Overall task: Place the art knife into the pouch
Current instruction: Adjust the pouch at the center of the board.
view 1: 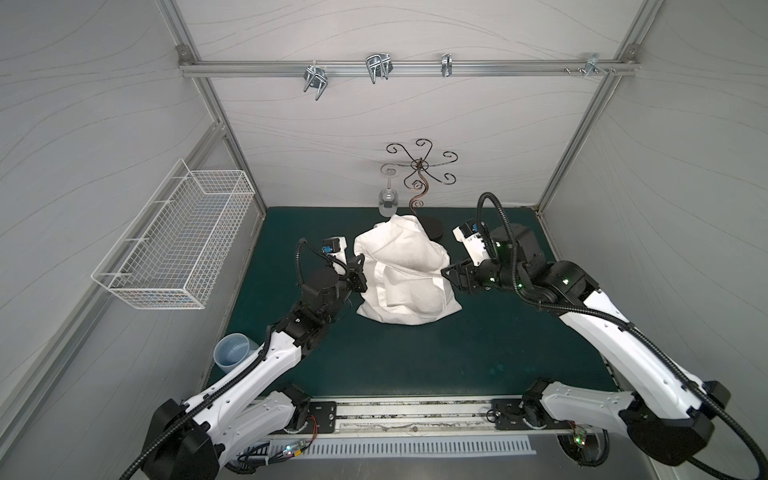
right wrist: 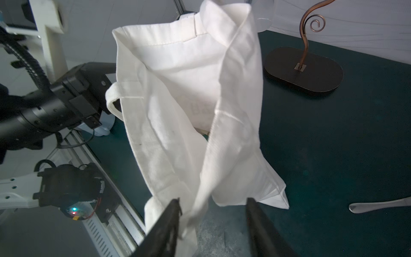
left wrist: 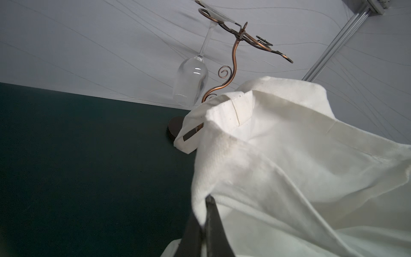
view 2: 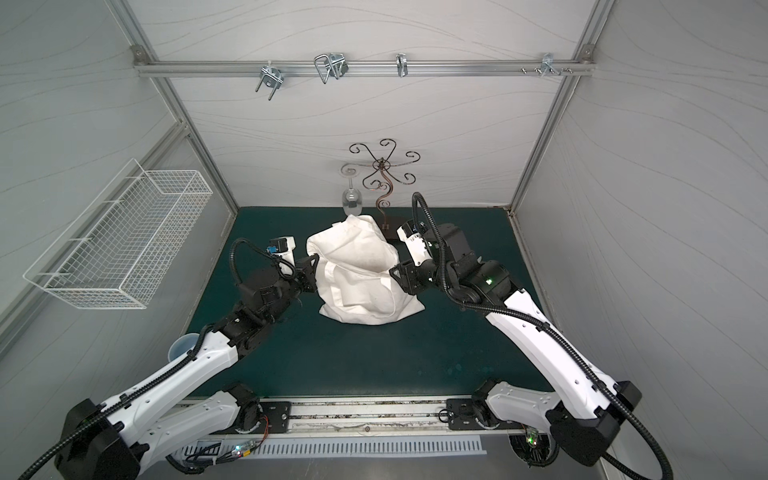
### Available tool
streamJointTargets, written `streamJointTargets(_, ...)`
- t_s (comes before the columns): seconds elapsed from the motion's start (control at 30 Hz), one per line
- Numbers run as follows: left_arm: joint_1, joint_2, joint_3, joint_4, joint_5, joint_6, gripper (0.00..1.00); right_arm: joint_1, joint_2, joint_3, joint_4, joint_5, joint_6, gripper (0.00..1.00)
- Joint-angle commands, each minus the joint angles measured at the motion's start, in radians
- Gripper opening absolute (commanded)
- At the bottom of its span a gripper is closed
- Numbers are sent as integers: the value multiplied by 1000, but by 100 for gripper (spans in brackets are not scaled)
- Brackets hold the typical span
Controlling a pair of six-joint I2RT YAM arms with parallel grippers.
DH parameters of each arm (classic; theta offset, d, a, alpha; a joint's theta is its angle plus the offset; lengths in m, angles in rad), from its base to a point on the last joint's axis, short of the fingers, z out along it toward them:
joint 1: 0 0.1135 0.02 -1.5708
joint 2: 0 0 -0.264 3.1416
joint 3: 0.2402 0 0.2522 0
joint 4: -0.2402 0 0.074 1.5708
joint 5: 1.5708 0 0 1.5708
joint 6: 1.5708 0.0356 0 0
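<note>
The pouch (view 1: pixel 403 270) (view 2: pixel 357 270), an off-white canvas tote, stands half lifted in the middle of the green mat with its mouth gaping. My left gripper (view 1: pixel 360 270) (left wrist: pixel 203 209) is shut on a fold of the pouch's rim (left wrist: pixel 289 155) on its left side. My right gripper (view 1: pixel 451 279) (right wrist: pixel 213 200) is open at the pouch's right side. A loose strip of the pouch (right wrist: pixel 178 77) hangs between its spread fingers, close to one finger and not pinched. The art knife is partly out of view.
A copper scroll rack (view 1: pixel 419 174) with a hanging wine glass (view 1: pixel 387 201) stands just behind the pouch on a dark oval base (right wrist: pixel 302 69). The art knife's metal handle (right wrist: pixel 378 205) lies on the mat. A white wire basket (view 1: pixel 174 241) hangs on the left wall, with a pale blue cup (view 1: pixel 232 353) below it.
</note>
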Motion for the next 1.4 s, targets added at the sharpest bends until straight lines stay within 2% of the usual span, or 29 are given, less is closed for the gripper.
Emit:
streamJointTargets(0.0, -32, -66, -14, 32, -26, -14, 0, -11, -57, 35, 0, 8, -58, 79)
streamJointTargets(0.07, -56, -92, -24, 14, -22, -8, 0, -31, -78, 36, 23, 0, -74, 87)
streamJointTargets(0.17, -83, -130, -33, -17, -36, -6, 0, -110, -116, -13, 101, -77, -107, 91)
streamJointTargets(0.43, -113, -174, -53, -54, -63, -6, 0, -483, -143, -272, 394, -283, -28, 90)
streamJointTargets(0.53, -123, -168, -58, -48, -64, -8, 0, -546, -99, -324, 447, -329, -21, 89)
streamJointTargets(0.8, -128, -146, -50, -50, -61, -8, 0, -524, -25, -374, 550, -619, -73, 89)
streamJointTargets(0.97, -127, -131, -45, -48, -56, -9, 0, -403, -7, -374, 564, -736, -172, 91)
streamJointTargets(1.1, -128, -125, -41, -47, -55, -8, 0, -336, 59, -327, 506, -722, -235, 90)
streamJointTargets(1.27, -128, -120, -42, -48, -49, -9, 0, -294, 120, -301, 519, -743, -263, 90)
streamJointTargets(1.37, -126, -121, -40, -53, -54, -6, 0, -240, 148, -261, 453, -709, -312, 93)
